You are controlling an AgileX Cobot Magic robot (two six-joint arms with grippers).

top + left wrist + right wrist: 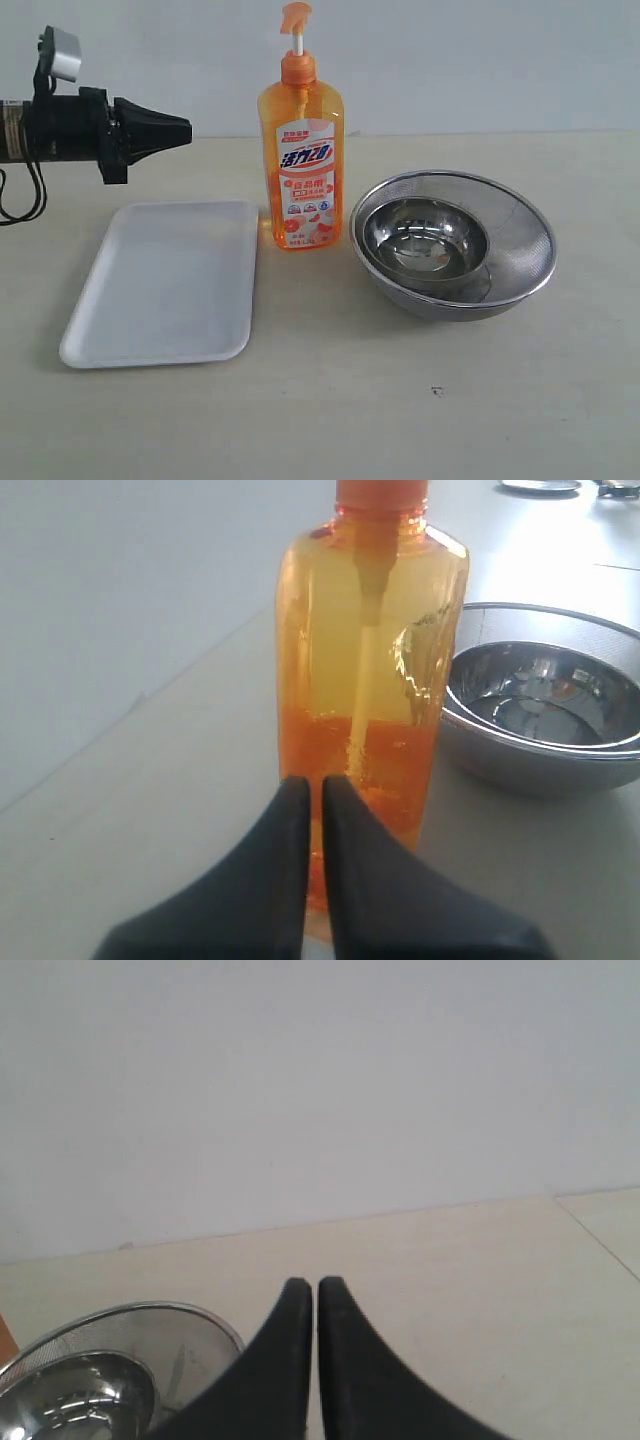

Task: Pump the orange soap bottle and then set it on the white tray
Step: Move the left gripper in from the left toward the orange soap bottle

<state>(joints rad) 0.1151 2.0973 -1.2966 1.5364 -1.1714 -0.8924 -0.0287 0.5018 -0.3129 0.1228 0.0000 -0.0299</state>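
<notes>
A tall translucent orange plastic soap bottle (pixel 301 170) stands upright on the pale table (pixel 400 400), just beside a flat white rectangular tray (pixel 160 285) and near nested round steel bowls (pixel 452 245), while the left gripper (pixel 185 128), black fingers closed on nothing, points toward it and the right gripper (pixel 315 1282) is likewise closed and empty.

Left wrist view: orange soap bottle (pixel 365 680) pump head cut off, base hidden behind left gripper (pixel 314 784).
</notes>
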